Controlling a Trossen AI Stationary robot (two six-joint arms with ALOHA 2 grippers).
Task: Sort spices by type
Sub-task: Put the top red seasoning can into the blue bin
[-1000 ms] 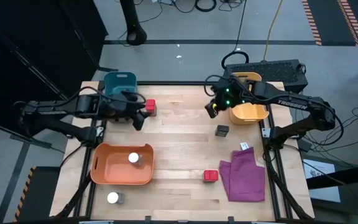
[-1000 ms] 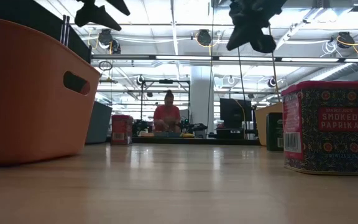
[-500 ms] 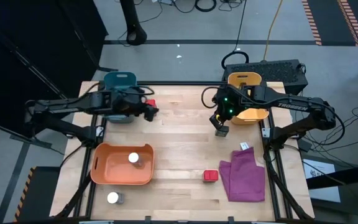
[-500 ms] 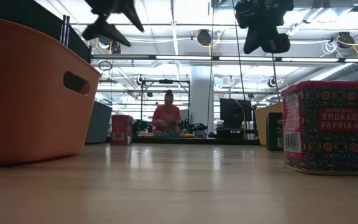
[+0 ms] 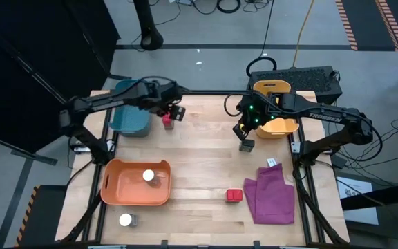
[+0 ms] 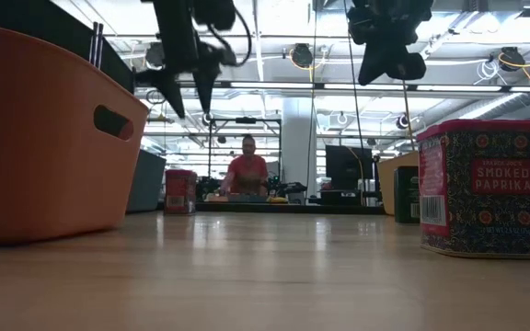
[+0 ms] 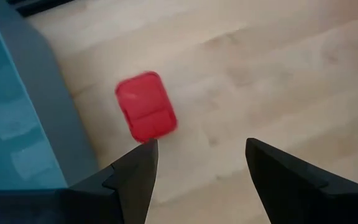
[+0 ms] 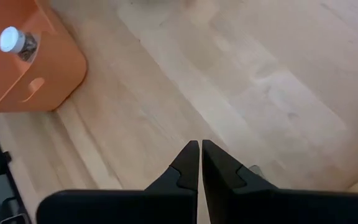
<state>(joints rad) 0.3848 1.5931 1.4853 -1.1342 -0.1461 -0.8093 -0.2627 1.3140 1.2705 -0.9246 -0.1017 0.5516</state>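
Two red tins (image 5: 166, 121) (image 5: 234, 196), two white-lidded jars (image 5: 148, 176) (image 5: 125, 220), one dark grey tin (image 5: 246, 145), possibly another hidden; three bins (image 5: 135, 197) (image 5: 131, 123) (image 5: 276, 126), one purple cloth (image 5: 273, 196).

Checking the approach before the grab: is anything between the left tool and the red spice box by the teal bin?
Nothing visible. The open left tool hangs over the red spice box, bare table around it; the teal bin stands beside it.

Robotics lab: ceiling light strips (image 6: 274, 85), monitor (image 6: 348, 168), floor cables (image 5: 206, 5), person at bench (image 6: 247, 173).
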